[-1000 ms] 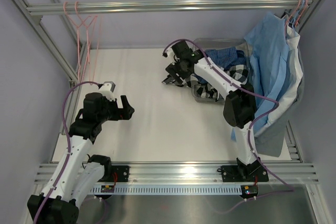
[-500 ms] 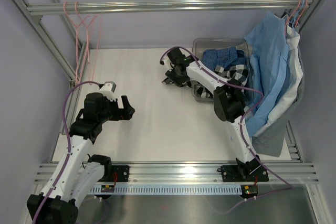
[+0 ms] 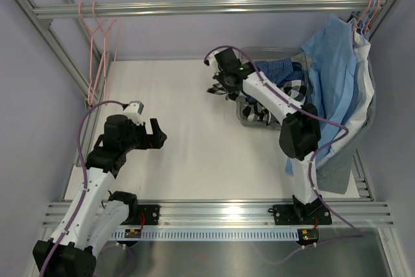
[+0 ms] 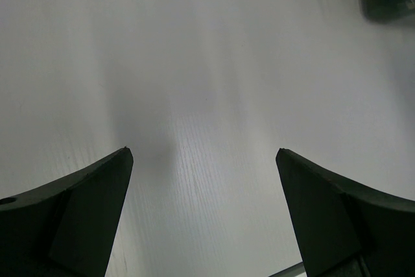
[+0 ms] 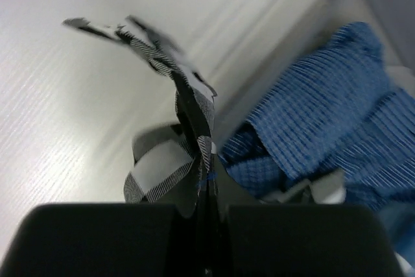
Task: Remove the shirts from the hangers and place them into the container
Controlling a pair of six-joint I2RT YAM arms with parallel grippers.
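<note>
Right wrist view: right gripper [image 5: 202, 209] is squeezed tight on the black-and-white check shirt [image 5: 188, 128]; lift it over the container [image 3: 244, 119] wall.

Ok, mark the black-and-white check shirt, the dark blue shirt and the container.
black-and-white check shirt [image 5: 191, 118], right wrist view, on the twisted strip of cloth.
dark blue shirt [image 5: 311, 121], right wrist view, middle of the crumpled cloth.
container [image 3: 242, 120], top external view, near left corner wall.
</note>
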